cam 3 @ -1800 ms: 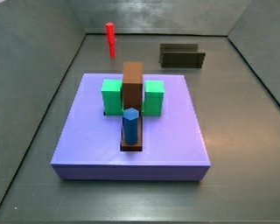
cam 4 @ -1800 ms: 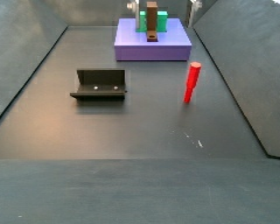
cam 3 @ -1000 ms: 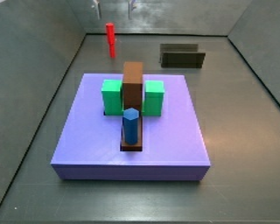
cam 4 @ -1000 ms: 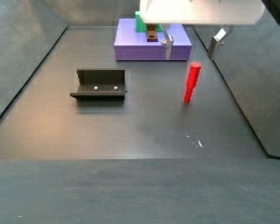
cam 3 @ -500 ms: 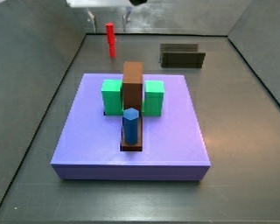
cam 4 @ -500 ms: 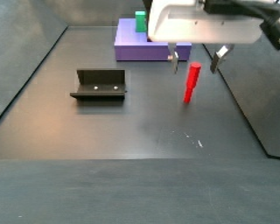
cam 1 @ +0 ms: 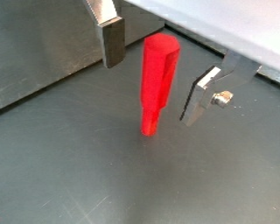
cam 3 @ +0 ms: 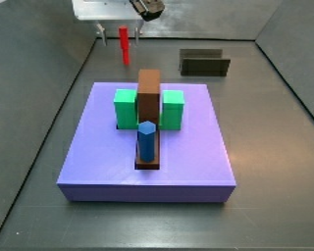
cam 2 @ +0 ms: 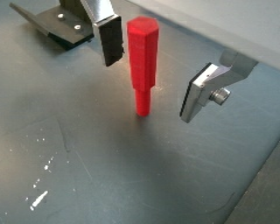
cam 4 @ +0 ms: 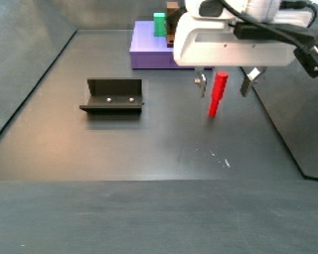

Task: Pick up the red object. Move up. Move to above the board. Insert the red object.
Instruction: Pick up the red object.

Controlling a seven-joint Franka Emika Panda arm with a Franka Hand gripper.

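The red object [cam 1: 157, 79] is a thin bright red peg standing upright on the dark floor; it also shows in the other wrist view [cam 2: 143, 63] and in both side views [cam 3: 125, 44] [cam 4: 218, 94]. My gripper [cam 1: 157, 76] is open around it, one finger [cam 1: 112, 42] on each side with a gap to the peg; it shows likewise in the other wrist view [cam 2: 152, 70] and in both side views [cam 3: 121, 29] [cam 4: 223, 83]. The lavender board [cam 3: 107, 157] [cam 4: 151, 55] carries a brown bar [cam 3: 149, 93], two green blocks [cam 3: 126, 106] and a blue peg [cam 3: 146, 139].
A small dark open box [cam 3: 204, 63] [cam 4: 112, 95] [cam 2: 60, 26] stands on the floor apart from the board. Grey walls close in the floor on all sides.
My gripper has come down from above over the red peg, so its open fingers now stand on either side of the peg's upper part. The peg has not moved.
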